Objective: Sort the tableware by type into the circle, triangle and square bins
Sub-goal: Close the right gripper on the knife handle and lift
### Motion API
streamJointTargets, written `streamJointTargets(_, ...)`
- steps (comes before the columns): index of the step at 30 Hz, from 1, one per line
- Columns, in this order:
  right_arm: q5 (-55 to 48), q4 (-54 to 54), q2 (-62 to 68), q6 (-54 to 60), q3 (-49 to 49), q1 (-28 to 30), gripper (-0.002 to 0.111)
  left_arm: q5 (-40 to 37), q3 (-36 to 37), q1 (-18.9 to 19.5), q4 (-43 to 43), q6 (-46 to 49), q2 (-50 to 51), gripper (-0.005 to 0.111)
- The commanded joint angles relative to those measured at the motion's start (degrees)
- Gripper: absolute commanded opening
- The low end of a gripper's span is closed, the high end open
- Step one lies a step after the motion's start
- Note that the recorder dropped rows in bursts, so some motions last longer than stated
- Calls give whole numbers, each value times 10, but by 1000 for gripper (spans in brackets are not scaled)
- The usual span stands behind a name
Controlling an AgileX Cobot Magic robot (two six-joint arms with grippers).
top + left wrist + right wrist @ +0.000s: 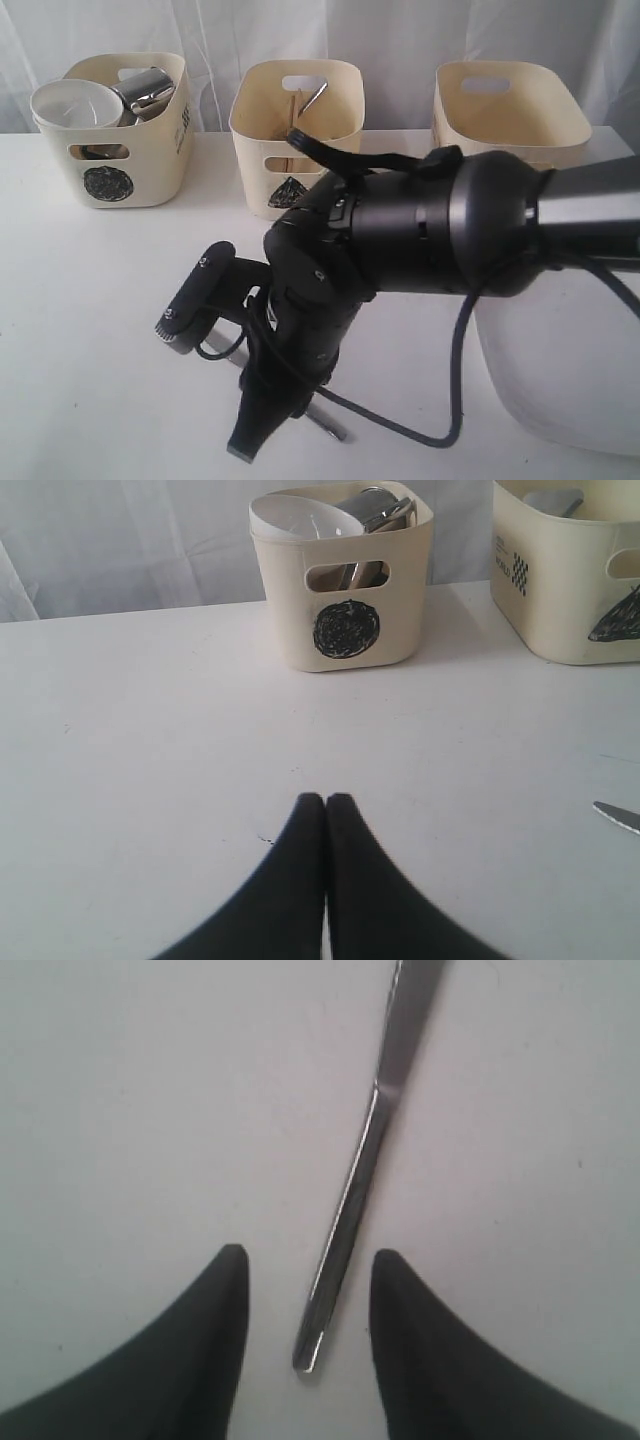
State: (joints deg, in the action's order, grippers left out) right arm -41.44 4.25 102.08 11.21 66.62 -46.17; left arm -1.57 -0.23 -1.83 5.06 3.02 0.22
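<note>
The left gripper (325,802) is hovering over the bare worktop (150,730), its two black fingers pressing flat together, clenched on nothing. Three cream bins are standing in a row along the worktop's back edge. The circle bin (120,150), nearest the back left corner, is holding the white bowl (75,103), with a steel mug (148,90) leaning just beside it; what is lying beneath them cannot be told. The triangle bin (295,130), at the middle of the back edge, is carrying a steel handle (312,100) that is leaning against its inner wall; which utensil it belongs to cannot be told.

The right arm (450,230) is reaching across from the right edge. The right gripper (305,1260) is pointing down near the middle of the front edge, released, with its jaws standing apart. The knife (355,1200) is lying flat on the worktop, and one end is resting below those jaws, touching neither.

The third bin (510,115) is standing toward the back right corner, with the arm hiding its mark. The large white plate (570,380) is lying at the front right corner, partly hidden by the arm.
</note>
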Motion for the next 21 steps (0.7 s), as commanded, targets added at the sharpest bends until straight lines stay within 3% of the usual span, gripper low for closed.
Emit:
streamJointTargets(1,-14,-30,34,27,25,12,38,0,2,-2,7,1,-2,2)
streamJointTargets(21,39,-37,105,55,25,29,38,0,2,-2,7,1,-2,2)
